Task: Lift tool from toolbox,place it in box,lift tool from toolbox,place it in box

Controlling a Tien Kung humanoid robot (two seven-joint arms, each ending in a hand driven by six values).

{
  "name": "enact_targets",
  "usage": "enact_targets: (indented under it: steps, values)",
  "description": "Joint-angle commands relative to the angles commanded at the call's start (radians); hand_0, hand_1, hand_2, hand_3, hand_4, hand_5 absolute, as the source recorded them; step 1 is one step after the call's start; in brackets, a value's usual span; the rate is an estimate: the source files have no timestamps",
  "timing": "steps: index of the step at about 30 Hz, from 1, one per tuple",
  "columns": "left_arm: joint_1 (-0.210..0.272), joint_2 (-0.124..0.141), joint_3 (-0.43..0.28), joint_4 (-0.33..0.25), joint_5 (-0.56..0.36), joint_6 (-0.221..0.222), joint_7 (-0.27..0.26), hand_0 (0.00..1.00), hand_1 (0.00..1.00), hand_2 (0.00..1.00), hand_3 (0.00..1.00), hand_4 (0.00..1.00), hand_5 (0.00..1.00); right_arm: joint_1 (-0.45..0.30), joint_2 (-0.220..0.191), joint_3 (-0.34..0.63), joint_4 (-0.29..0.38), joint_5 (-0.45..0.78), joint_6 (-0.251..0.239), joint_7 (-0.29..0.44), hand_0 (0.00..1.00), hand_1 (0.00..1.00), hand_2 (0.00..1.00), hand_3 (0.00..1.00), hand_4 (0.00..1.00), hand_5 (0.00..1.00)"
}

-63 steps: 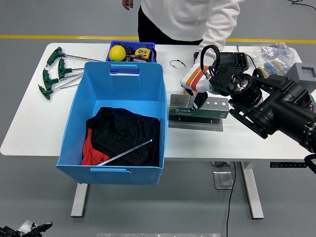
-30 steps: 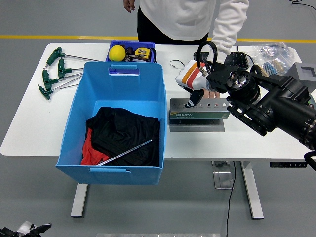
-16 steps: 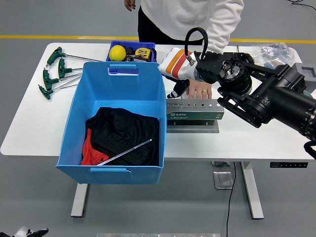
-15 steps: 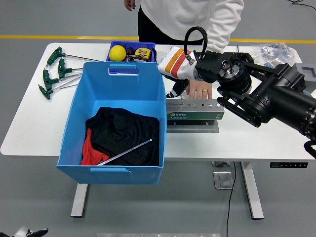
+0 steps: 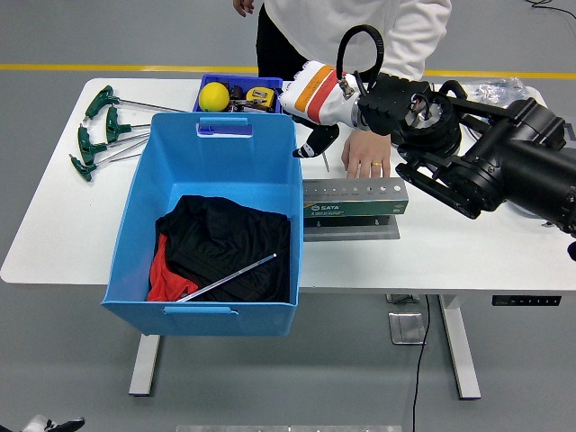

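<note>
A: Pinching a thin metal rod tool (image 5: 325,162) in the white-gloved right hand (image 5: 315,144), lifted clear of the green slotted tool holder (image 5: 355,200) near the table's middle.

B: Risking a slip short of the blue plastic box (image 5: 216,216), or clipping its rim.

- The toolbox (image 5: 355,200) is a long, low grey-and-green metal holder with a row of round holes along its top. It lies flat on the white worktop (image 5: 54,225), just right of the blue box, on a grey plate.
- 1 tool (image 5: 325,163) is a thin metal rod, hanging roughly upright, clear above the toolbox's left end.
- The box (image 5: 216,144) is a large, open blue plastic bin standing left of the toolbox.
- Another tool (image 5: 229,278), a long silver rod, lies diagonally inside the box on black and red cloth.
</note>
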Motion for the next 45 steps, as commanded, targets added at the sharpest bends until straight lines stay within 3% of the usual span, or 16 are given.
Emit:
enact_targets:
  steps: [8,15,18,20,24,25,30,31,36,37,42,43,45]
  values:
    - [0.0,-0.001,0.0,0.0,0.0,0.001,0.001,0.704,0.664,0.699,0.64,0.673,0.669,0.025,0.0,0.131,0.06,-0.047,0.003,-0.012,0.002,0.002,0.05,0.043,0.863,0.586]
    - [0.002,-0.001,-0.012,0.0,0.012,-0.002,0.002,0.706,0.665,0.7,0.639,0.672,0.668,0.04,0.016,0.244,0.172,-0.09,0.0,-0.032,0.002,0.002,0.05,0.044,0.86,0.588]
    - [0.003,-0.002,-0.013,0.0,0.013,-0.002,0.002,0.706,0.665,0.7,0.639,0.672,0.668,0.031,0.029,0.24,0.234,-0.087,-0.009,-0.041,0.002,0.002,0.05,0.044,0.86,0.588]
    - [0.002,-0.002,-0.008,0.0,0.008,-0.001,0.002,0.705,0.664,0.699,0.639,0.673,0.67,0.016,0.036,0.215,0.265,-0.084,0.006,-0.049,0.022,0.04,0.091,0.094,0.866,0.58]
    - [-0.002,-0.004,-0.001,0.0,0.0,0.001,0.0,0.705,0.664,0.699,0.639,0.673,0.67,-0.008,0.036,0.153,0.293,-0.101,0.023,-0.06,0.022,0.04,0.091,0.094,0.866,0.58]
    - [-0.003,-0.005,0.0,0.0,-0.001,0.001,-0.001,0.706,0.666,0.7,0.639,0.672,0.669,-0.012,0.036,0.135,0.297,-0.103,0.026,-0.061,0.078,0.107,0.204,0.239,0.875,0.577]
    - [-0.008,-0.005,0.006,0.0,-0.004,0.002,-0.001,0.706,0.666,0.7,0.639,0.672,0.669,-0.027,0.036,0.071,0.318,-0.113,0.076,-0.078,0.078,0.107,0.204,0.239,0.875,0.577]
    - [-0.009,-0.005,0.007,0.0,-0.005,0.002,-0.002,0.706,0.665,0.7,0.639,0.671,0.668,-0.03,0.036,0.064,0.32,-0.108,0.073,-0.074,0.286,0.422,0.553,0.522,0.92,0.56]
    - [-0.008,-0.005,0.005,0.0,-0.005,0.0,-0.001,0.706,0.665,0.7,0.639,0.671,0.668,-0.042,0.036,0.045,0.324,-0.095,0.058,-0.066,0.286,0.422,0.553,0.522,0.92,0.56]
    - [-0.007,-0.005,0.006,0.0,-0.005,-0.001,-0.001,0.706,0.665,0.7,0.639,0.671,0.667,-0.044,0.036,0.045,0.323,-0.092,0.055,-0.063,0.529,0.625,0.788,0.893,0.937,0.563]
    - [-0.007,-0.005,0.001,0.0,0.004,-0.003,0.0,0.706,0.665,0.7,0.639,0.671,0.667,-0.051,0.036,0.047,0.319,-0.084,0.041,-0.052,0.529,0.625,0.788,0.893,0.937,0.563]
    - [-0.006,-0.006,0.0,0.0,0.004,-0.003,0.0,0.706,0.664,0.699,0.639,0.671,0.669,-0.052,0.036,0.048,0.32,-0.084,0.038,-0.051,0.602,0.669,0.873,0.979,0.933,0.554]
    - [-0.006,-0.006,-0.003,0.0,0.006,-0.002,0.001,0.706,0.664,0.699,0.639,0.671,0.669,-0.057,0.036,0.051,0.319,-0.084,0.032,-0.047,0.602,0.669,0.873,0.979,0.933,0.554]
